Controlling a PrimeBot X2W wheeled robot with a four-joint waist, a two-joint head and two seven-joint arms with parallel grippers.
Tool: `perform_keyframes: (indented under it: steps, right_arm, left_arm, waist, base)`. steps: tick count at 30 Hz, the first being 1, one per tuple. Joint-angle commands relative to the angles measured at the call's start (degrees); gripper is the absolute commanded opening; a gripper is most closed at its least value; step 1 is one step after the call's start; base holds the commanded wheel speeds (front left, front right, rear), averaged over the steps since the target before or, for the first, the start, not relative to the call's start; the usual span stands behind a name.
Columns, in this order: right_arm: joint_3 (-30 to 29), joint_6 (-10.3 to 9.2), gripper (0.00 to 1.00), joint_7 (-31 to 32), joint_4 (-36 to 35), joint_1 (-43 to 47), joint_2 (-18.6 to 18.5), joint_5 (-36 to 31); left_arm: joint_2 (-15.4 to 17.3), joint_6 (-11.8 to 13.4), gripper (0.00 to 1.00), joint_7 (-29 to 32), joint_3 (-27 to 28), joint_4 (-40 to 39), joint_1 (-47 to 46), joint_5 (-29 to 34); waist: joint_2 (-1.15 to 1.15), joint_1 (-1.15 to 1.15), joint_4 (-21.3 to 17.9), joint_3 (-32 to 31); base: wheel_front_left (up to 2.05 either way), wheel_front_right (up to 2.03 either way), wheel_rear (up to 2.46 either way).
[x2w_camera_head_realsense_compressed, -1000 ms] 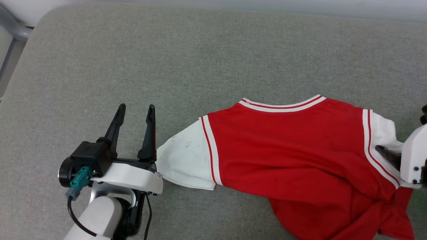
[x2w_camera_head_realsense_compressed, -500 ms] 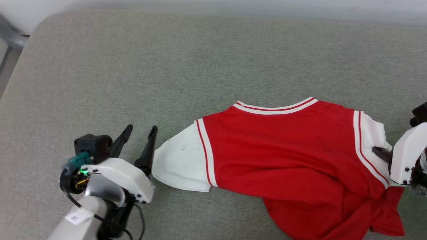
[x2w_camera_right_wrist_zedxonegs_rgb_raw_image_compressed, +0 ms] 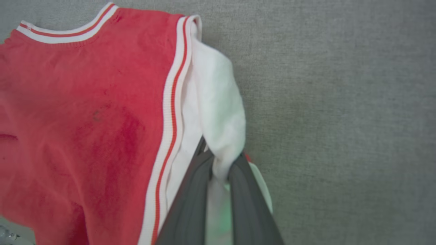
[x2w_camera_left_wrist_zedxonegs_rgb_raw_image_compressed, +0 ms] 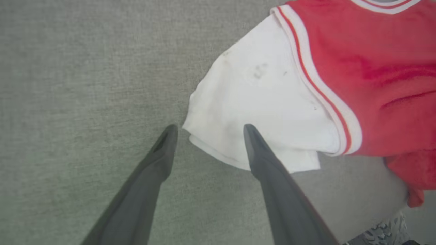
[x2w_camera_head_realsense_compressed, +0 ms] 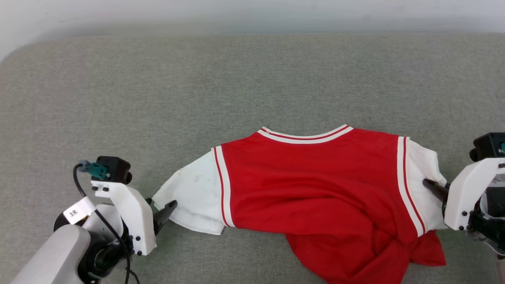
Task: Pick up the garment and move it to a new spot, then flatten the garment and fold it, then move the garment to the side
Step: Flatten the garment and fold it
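Possibly a home or test room: a broad grey upholstered cushion (x2w_camera_head_realsense_compressed: 252, 86) against a pale wall (x2w_camera_head_realsense_compressed: 252, 12).

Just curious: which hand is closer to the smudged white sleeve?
Left. The left hand, open, straddles a corner of the smudged sleeve; the right hand grips the opposite sleeve.

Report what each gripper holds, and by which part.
Right gripper: shut on the garment, pinching its white sleeve between the fingers. Left gripper: open, holding nothing; its fingers straddle the other sleeve's corner.
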Motion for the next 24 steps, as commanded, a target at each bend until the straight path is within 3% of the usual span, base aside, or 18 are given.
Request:
perform_keyframes:
  steps: [1,9,11,12,19,24]
  right_arm:
    - [-0.12,-0.06,0.00,-0.02,-0.61,0.76,0.73,-0.33]
    - [0.49,-0.06,0.00,-0.93,-0.70,0.53,1.67,0.02]
    - [0.61,-0.06,0.00,-1.08,-0.36,0.23,1.79,0.15]
    - [0.61,-0.06,0.00,-1.20,-0.17,0.09,1.76,0.19]
    - [0.66,-0.06,0.00,-3.04,0.30,-0.82,1.01,-0.03]
    - [0.71,-0.06,0.00,-6.40,-0.04,-2.05,0.04,-1.70]
  left_arm:
    - [0.07,-0.21,1.00,1.72,-0.75,1.29,-1.33,-0.35]
    - [-2.36,-2.42,1.00,5.12,-5.52,8.72,-4.01,1.33]
    - [-3.18,-2.97,0.29,5.57,-7.11,10.54,-4.59,2.21]
    - [-3.47,-3.38,0.00,5.54,-7.71,11.23,-5.04,2.66]
    - [-3.43,-4.22,0.00,3.21,-8.84,13.47,-7.66,5.80]
    - [-2.69,-1.91,0.00,-2.69,-6.54,13.45,-10.23,8.49]
  waist:
    - [0.00,0.00,-0.98,0.70]
    - [0.00,0.00,-2.50,2.24]
    - [0.00,0.00,-2.69,2.28]
    - [0.00,0.00,-2.76,2.22]
    - [0.00,0.00,-2.43,0.10]
    - [0.00,0.00,-1.86,-2.69]
  base:
    - [0.00,0.00,0.00]
    - [0.00,0.00,0.00]
    - [0.00,0.00,0.00]
    - [0.00,0.00,0.00]
    - [0.00,0.00,0.00]
    - [0.00,0.00,0.00]
